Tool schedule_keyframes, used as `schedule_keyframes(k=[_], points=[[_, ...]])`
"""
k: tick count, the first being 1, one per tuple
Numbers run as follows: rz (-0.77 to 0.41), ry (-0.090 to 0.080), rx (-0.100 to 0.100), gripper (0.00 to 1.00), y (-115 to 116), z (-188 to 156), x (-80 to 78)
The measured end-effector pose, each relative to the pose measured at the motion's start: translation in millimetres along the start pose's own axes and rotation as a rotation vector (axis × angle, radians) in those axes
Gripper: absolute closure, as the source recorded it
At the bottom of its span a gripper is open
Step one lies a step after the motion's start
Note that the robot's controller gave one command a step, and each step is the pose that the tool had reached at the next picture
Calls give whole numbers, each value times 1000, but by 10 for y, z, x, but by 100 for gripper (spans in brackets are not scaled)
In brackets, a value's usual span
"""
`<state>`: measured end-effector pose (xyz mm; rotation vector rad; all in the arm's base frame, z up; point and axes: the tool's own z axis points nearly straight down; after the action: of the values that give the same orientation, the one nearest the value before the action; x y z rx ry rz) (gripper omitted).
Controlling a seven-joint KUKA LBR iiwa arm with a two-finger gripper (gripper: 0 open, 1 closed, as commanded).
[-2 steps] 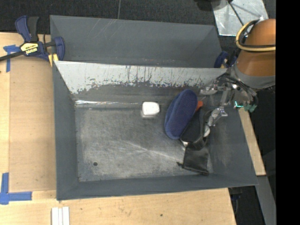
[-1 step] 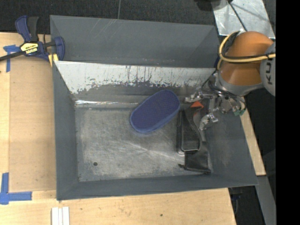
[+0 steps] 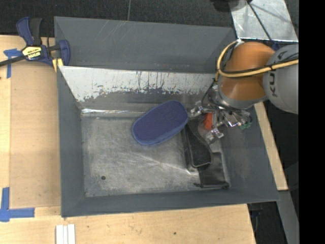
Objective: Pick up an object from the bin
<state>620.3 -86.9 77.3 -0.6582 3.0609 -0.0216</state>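
Hovering low at the arm's side of the bin [image 3: 71,151], gripper [image 3: 211,124] sits under the orange wrist cover [image 3: 245,78]. Can't tell how far open it is, and nothing is seen clamped in it. Small red bit [image 3: 207,120] right at the gripper: can't tell if it's robot hw or a bin item.

Nearest things:
- black oblong case [image 3: 197,154]: top end directly below the gripper, prob. touching or almost; the rest runs away from it toward the bin's near wall.
- black flat piece [image 3: 214,175]: just past the case, further from the gripper, partly under or against the case.
- blue oval pad [image 3: 160,122]: just beside the gripper on the side away from the arm, tilted, not touching as far as I can see.

Progress, my read: approach looks done and the gripper is down at item level, w/ the black case the likeliest target. Grasp not confirmed, and no item is lifted. Left to do: close on it, raise it clear of the bin. Floor beyond the pad has nothing on it.
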Motion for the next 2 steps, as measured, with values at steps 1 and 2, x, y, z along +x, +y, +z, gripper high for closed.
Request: schedule_keyframes(k=[1,2], points=[[-369,-6,1,0,737,-24,-304],[-364,-3,-10,0,712,-44,-320]])
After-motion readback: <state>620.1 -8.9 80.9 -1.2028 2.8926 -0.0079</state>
